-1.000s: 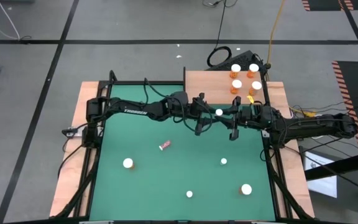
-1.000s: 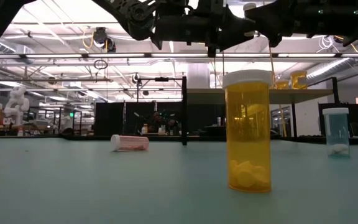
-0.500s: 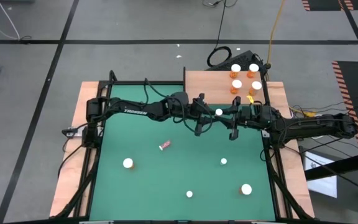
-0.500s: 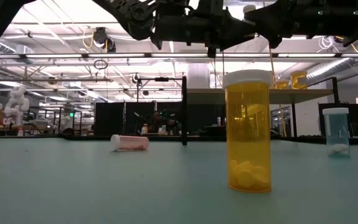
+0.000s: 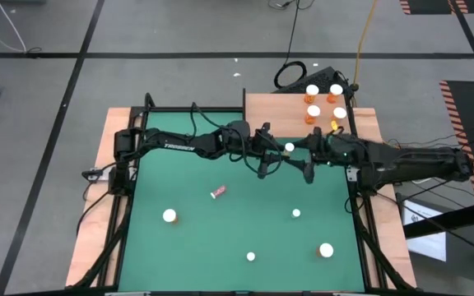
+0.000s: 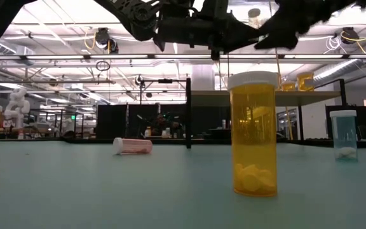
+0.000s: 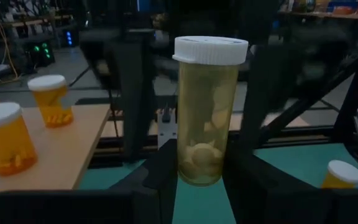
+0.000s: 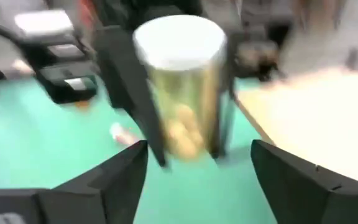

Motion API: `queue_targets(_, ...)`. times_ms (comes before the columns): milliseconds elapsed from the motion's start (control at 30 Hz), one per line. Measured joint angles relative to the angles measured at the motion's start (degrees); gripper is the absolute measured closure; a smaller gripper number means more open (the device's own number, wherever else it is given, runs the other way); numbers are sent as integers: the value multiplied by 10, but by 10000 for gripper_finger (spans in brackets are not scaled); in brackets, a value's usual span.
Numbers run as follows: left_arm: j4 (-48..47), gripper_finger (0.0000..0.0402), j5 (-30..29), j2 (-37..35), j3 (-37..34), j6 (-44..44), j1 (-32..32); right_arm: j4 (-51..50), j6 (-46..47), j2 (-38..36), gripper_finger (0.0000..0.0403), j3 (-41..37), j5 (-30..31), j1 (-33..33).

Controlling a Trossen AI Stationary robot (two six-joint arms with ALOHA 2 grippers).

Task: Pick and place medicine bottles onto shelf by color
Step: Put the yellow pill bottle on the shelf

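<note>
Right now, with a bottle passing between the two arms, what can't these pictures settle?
- Right wrist view: blurred; yellowish white-capped bottle lacks detail.
- High view: that bottle shows only its cap; arms hide its body.
- Low view: wooden shelf edge-on; its bottles are only partly visible.
- Left pincer grips the bottle; right pincer stands open.

Held bottle [image 7: 208, 112]: you see a pale yellow-olive translucent body, white cap, pale tablets inside.
Shelf bottles [image 5: 323, 102]: orange bodies under white caps.
Shelf [image 5: 274, 113]: light brown wood.
Mat [image 5: 188, 247]: your work surface is plain deep green.
Near bottle [image 6: 253, 133]: amber-orange, white cap, yellow pills.
Far-right bottle [image 6: 344, 134]: you get a bluish-clear body.
Lying bottle [image 5: 218, 192]: pinkish red.
Arms [image 5: 179, 145]: dark, nearly black.
</note>
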Motion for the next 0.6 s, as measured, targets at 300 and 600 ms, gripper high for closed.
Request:
queue_targets(300,-5,287,-2,0,0,6,0,-421,47,150,117,344,31,4)
queue_targets(600,-26,286,-3,0,0,15,0,-686,-38,355,128,606,12,-8)
